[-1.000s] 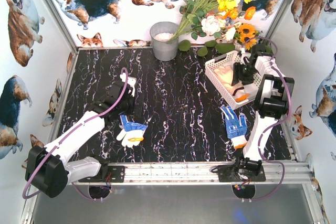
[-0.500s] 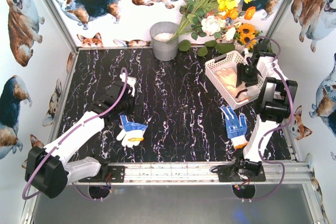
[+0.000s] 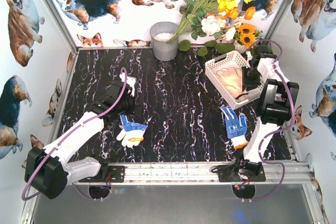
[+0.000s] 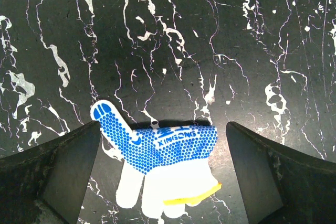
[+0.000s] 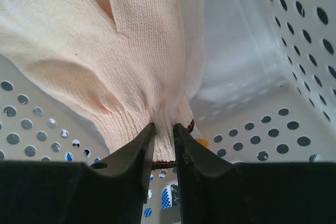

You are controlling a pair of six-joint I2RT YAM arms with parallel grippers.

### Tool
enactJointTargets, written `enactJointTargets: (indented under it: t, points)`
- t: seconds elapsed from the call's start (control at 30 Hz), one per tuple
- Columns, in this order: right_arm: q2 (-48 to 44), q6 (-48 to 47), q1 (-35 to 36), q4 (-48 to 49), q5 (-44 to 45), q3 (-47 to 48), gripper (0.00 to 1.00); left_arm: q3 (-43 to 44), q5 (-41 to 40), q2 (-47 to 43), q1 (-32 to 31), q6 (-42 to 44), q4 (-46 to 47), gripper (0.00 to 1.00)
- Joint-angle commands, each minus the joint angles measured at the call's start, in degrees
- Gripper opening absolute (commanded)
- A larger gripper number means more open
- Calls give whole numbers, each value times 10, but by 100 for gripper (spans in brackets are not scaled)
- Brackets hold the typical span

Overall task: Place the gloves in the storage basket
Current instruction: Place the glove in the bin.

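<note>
My right gripper [image 3: 251,81] is over the white storage basket [image 3: 212,68] at the back right, shut on the red-edged cuff of a cream knit glove [image 3: 230,78] that lies in it. In the right wrist view the jaws [image 5: 164,127] pinch the cuff, the glove [image 5: 131,51] hangs ahead and the perforated basket wall [image 5: 294,103] surrounds it. A blue-dotted glove [image 3: 234,124] lies on the table in front of the basket. My left gripper [image 3: 125,111] is open just above another blue-dotted white glove [image 3: 131,132], which sits between the fingers [image 4: 163,129] in the left wrist view [image 4: 168,166].
A grey metal bucket [image 3: 164,40] stands at the back centre. A bunch of flowers [image 3: 220,3] leans over the back right, with green leaves [image 3: 202,51] on the table behind the basket. Printed walls close in three sides of the black marble table [image 3: 178,103].
My right gripper has moved to the right and slightly towards the front over the basket. The left arm and both blue-dotted gloves have not moved.
</note>
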Motion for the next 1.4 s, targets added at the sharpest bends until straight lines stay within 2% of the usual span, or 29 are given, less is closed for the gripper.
enactJointTargets:
  t: [0.0, 0.13, 0.27, 0.43, 0.6, 0.73, 0.97, 1.13, 1.37]
  points:
    - [1, 18, -2, -4, 26, -10, 22, -1, 8, -9, 8, 2, 14, 100]
    - [7, 26, -2, -2, 26, -22, 22, -3, 7, -10, 8, 2, 15, 100]
    - [4, 24, -2, -8, 28, -19, 25, -2, 9, -9, 8, 2, 15, 100]
    - [-28, 29, -2, -11, 16, -10, 38, -2, 8, -12, 8, 2, 15, 100]
    - [-65, 43, -2, 6, -14, -4, 43, -2, 7, -11, 8, 2, 15, 100]
    - [-74, 55, -1, 53, -19, -17, 40, -3, 6, -12, 8, 3, 15, 100]
    - [-40, 67, 0, 115, -72, -16, 24, -6, 6, -19, 8, 3, 20, 100]
    - [5, 71, 3, 133, -81, 14, 23, -6, 6, -13, 8, 4, 21, 100]
    - [64, 79, 5, 138, -45, 62, 22, -6, 9, -6, 8, 7, 21, 100]
